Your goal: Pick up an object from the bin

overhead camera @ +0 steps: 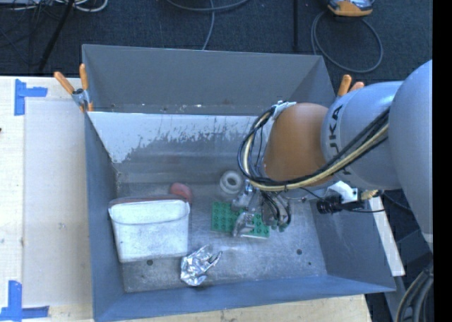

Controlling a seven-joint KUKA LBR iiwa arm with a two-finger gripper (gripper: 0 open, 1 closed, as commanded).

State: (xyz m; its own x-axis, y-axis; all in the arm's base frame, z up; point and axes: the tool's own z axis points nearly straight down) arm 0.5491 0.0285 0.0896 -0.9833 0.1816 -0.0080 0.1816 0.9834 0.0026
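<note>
Roughly mid-floor of the grey bin (205,84), the gripper (248,220) sat low, right down at a flat green plate (223,218) with a studded top. The plate lay flat on the bin floor, its left part clear, its right part under the gripper's metal. Whether the gripper had hold of it could not be told, nor how far open it stood; the wrist and its orange cover (296,140) blocked the view from above. A bundle of cables (246,154) looped round the cover on its left.

Count of loose things on the floor, five in all:
- Green plate: one, as far as could be made out, near the middle.
- White box-shaped tub (150,232): one, at the left, well apart from the gripper.
- Small pink lump (181,190): one, just behind the tub's far right corner.
- Pale grey ring (231,183): one, lying just behind the green plate, close beside the gripper.
- Crumpled silver foil (198,266): one, near the front wall, just off the tub's near right corner.

Nothing was heaped; each thing lay on its own.
</note>
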